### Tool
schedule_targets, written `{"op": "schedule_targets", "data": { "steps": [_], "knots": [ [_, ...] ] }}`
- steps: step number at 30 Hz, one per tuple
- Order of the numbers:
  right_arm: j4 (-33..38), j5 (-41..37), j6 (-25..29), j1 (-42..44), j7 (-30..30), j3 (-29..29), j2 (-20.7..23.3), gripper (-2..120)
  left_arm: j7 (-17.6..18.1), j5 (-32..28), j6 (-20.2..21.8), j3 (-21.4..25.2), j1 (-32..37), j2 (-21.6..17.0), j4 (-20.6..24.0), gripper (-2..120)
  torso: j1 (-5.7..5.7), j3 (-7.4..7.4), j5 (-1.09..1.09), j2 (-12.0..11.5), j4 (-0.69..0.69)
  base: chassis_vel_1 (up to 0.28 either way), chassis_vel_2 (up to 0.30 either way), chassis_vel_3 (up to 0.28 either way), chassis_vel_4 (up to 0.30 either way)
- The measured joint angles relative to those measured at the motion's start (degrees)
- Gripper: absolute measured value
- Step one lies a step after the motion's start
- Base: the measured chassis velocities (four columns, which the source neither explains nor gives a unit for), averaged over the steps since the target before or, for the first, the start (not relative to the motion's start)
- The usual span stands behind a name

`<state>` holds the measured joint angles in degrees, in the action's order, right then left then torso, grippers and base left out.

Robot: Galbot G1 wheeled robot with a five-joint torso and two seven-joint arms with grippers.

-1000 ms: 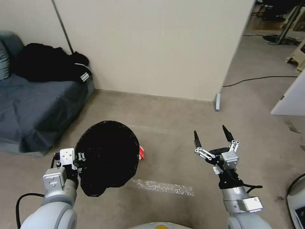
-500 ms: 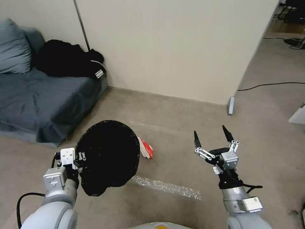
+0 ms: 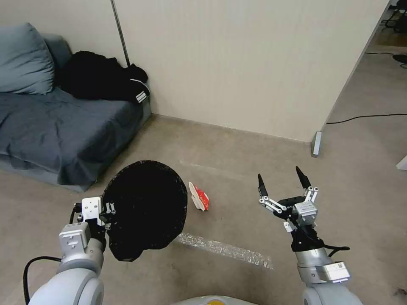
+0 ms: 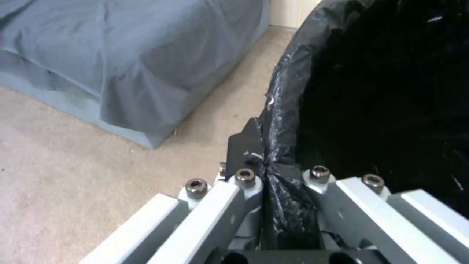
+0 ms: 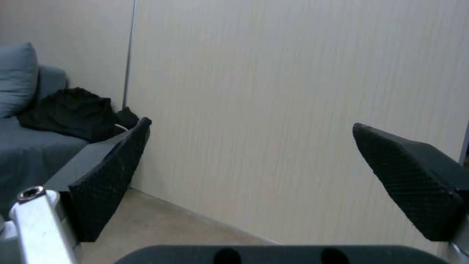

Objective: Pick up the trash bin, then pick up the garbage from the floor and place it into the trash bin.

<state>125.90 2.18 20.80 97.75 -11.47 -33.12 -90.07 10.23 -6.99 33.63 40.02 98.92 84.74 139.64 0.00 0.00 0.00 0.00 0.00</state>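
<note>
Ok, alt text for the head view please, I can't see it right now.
The left claw is shut on the rim of the bin, held above the floor, while the right claw hangs open and empty. A red-and-white packet lies on the carpet between them, just right of the bin.

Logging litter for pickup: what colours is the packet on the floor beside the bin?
Red and white packet, clearest in the head view.

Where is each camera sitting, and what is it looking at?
Head view: up on the head, looking down at the floor, red-and-white packet, both arms.
Left wrist view: on the left wrist, looking along the left gripper pinching the trash bin rim.
Right wrist view: on the right wrist, facing the wall between the open right gripper fingers.
All three views share the sofa.
</note>
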Motion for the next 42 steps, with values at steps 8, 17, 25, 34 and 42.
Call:
{"op": "schedule_targets", "data": {
  "steps": [8, 17, 25, 34, 42],
  "knots": [
    [-0.8, -2.8, -6.5, -4.3, 2.9, 2.4, 6.6, 100, 0.0, 0.3, -0.2, -0.2, 0.2, 0.0, 0.0, 1, 0.00, 0.00, 0.01, 0.0, 0.00, 0.000, 0.000, 0.000, 0.000],
    [-6.0, -6.3, -12.2, -11.4, 5.0, 7.4, 12.8, 100, -0.1, 0.5, -0.4, -0.2, 0.8, 0.0, 0.0, 1, 0.00, 0.00, 0.01, 0.0, 0.00, 0.000, 0.000, 0.000, 0.000],
    [-13.3, -7.2, -15.2, -17.3, 6.5, 14.5, 15.4, 100, -0.1, 0.5, -0.6, -0.1, 0.9, 0.1, 0.0, 1, 0.00, 0.00, 0.01, 0.0, 0.01, 0.000, 0.000, 0.000, 0.000],
    [-32.7, -9.5, -18.6, -31.9, 10.2, 32.2, 17.9, 100, 0.1, 0.9, -0.6, 0.8, 0.1, 1.0, -1.3, 1, 0.00, 0.00, 0.00, 0.0, 0.00, 0.000, 0.000, 0.000, 0.000],
    [-45.6, -11.8, -18.7, -40.4, 10.2, 40.4, 16.0, 100, 0.2, 1.1, -0.5, 0.6, -0.3, 1.1, -2.3, 1, 0.01, 0.01, 0.00, 0.0, 0.00, 0.000, 0.000, 0.000, 0.000]
  ]
}}
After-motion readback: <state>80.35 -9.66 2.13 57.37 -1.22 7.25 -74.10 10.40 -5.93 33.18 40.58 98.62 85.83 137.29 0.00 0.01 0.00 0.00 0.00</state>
